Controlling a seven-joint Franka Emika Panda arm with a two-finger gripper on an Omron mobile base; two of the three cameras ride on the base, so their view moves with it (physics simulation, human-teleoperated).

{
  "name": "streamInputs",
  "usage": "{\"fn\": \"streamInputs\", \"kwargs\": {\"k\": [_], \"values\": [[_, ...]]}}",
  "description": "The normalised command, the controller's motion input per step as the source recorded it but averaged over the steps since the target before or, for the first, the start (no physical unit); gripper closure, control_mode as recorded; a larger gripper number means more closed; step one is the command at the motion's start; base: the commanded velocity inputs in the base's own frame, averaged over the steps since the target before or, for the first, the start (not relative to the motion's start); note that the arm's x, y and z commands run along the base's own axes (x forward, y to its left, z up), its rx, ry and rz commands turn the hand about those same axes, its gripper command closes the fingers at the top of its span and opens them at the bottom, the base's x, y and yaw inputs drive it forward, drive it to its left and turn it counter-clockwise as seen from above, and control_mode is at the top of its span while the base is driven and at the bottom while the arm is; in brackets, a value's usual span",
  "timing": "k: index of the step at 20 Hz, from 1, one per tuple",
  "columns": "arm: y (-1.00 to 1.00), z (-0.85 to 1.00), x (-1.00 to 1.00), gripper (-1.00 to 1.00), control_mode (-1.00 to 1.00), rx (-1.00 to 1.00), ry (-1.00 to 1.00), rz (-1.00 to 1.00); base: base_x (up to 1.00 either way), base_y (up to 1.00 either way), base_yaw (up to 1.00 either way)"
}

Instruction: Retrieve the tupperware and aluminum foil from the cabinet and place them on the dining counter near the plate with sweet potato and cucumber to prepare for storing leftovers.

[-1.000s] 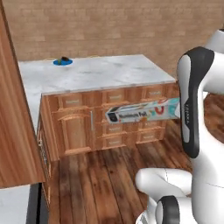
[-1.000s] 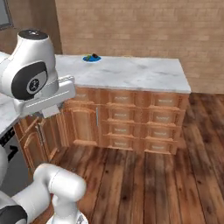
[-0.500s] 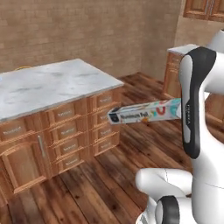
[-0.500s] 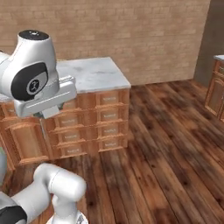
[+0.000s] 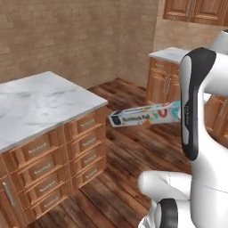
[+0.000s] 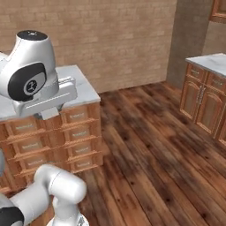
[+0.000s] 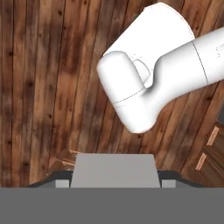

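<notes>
Widest of all around me is the dark, reddish plank floor (image 6: 145, 145), running from my base to the brick wall (image 5: 67, 40) and showing again beneath my hand in the hand view.

Next comes the marble-topped island (image 5: 40, 104), white-grey and veined, on a brown wooden base with rows of panelled drawers (image 5: 82, 147). It stands to my left in the left base view. In the right base view its top (image 6: 84, 86) runs behind my arm, with the drawer fronts below.

Farther off, by the corner of the room, stands a second run of wooden base cabinets under a marble top (image 6: 207, 95). A wooden wall cabinet (image 5: 196, 11) hangs above it in the left base view.

Smallest is the aluminum foil (image 5: 142, 116), a long light-blue carton with a white label, red-orange marks and a dark end. It hangs level in the air above the floor, clear of the island, its dark end pointing toward the island's corner. Its other end runs behind my forearm, where my hand is. My gripper itself is hidden behind that forearm, so I cannot tell from here how my jaws stand, though the carton stays aloft at my hand with nothing under it.
</notes>
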Motion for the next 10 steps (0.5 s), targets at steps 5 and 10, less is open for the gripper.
{"fn": "streamInputs", "kwargs": {"k": [5, 10], "values": [[0.00, 0.00, 0.00, 1.00, 1.00, 0.00, 0.00, 0.00, 1.00, -0.75, -0.05], [0.00, 0.00, 0.00, 1.00, 1.00, 0.00, 0.00, 0.00, 1.00, -1.00, -0.01]]}}
